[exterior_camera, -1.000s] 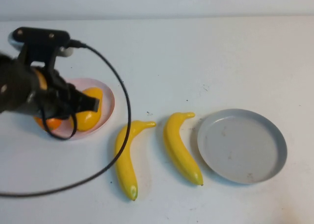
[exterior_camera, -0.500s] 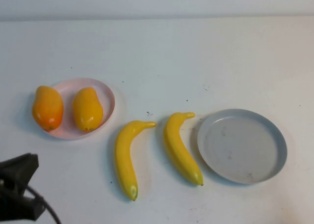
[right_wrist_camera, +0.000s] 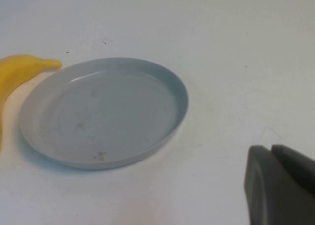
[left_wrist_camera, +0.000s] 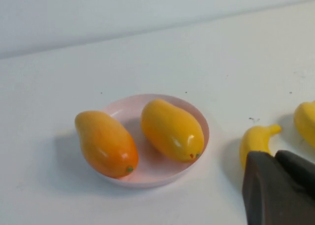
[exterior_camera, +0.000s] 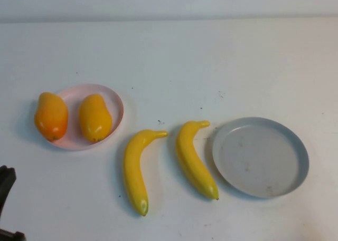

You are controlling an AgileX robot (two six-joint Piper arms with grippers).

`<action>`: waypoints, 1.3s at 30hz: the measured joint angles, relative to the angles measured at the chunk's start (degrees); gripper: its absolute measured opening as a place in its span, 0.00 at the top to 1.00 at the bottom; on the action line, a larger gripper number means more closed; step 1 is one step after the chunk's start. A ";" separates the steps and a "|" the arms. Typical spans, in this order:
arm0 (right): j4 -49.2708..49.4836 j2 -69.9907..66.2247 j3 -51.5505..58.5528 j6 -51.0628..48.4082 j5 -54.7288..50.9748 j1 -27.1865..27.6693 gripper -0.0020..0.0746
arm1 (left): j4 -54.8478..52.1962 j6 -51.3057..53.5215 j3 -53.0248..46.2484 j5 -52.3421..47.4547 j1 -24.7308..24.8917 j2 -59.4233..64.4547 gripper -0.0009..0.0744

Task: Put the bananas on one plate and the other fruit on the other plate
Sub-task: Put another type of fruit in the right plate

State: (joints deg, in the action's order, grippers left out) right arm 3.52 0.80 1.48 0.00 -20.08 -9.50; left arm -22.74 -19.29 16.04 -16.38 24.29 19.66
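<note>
Left gripper [left_wrist_camera: 280, 185], fingers together and empty, sits at the lower left frame edge; right gripper [right_wrist_camera: 283, 183] also looks closed, near the grey plate [exterior_camera: 296, 146]. Both bananas [exterior_camera: 194, 159] lie mid-frame on the table; mangoes [exterior_camera: 95, 117] fill the pink plate [exterior_camera: 117, 105]. Best grasp the nearer banana across its middle.

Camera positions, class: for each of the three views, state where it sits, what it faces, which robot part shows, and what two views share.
High view: raised on the robot's side, facing down at the table; only a dark edge of the left arm shows.
Left wrist view: on the left arm, facing the pink plate with the mangoes; left pincer shows.
Right wrist view: on the right arm, facing the grey plate; right pincer shows.
Shared: both wrist views catch a banana.
</note>
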 joint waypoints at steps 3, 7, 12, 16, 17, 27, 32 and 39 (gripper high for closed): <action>0.00 0.00 0.00 0.00 0.00 0.00 1.00 | -0.01 -0.25 -1.32 1.87 0.00 -1.67 0.99; 0.00 0.00 0.00 0.00 0.00 0.00 1.00 | 4.51 4.13 -6.28 7.17 -3.31 -7.14 0.99; 0.00 0.00 0.00 0.00 0.00 0.00 1.00 | 14.93 12.41 -15.15 18.49 -13.30 -15.00 0.99; 0.00 0.00 0.00 0.00 0.00 0.00 1.00 | 17.34 13.38 -17.42 20.59 -17.69 -19.12 0.99; 0.00 0.00 0.00 0.00 0.00 0.00 1.00 | 17.90 13.90 -17.42 19.93 -17.97 -19.66 0.99; 0.00 0.00 0.00 0.00 0.00 0.00 1.00 | 23.74 20.95 -17.45 2.03 -18.44 -20.27 0.99; 0.00 0.00 0.00 0.00 0.00 0.00 1.00 | 23.74 21.19 -17.55 -4.83 -18.47 -20.27 0.99; 0.00 0.00 0.00 0.00 0.00 0.00 1.00 | 23.64 21.19 -17.55 -5.07 -18.47 -20.27 0.99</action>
State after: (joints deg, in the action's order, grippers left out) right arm 3.52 0.80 1.48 0.00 -20.08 -9.50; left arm 0.89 1.89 -1.50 -21.45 5.82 -0.62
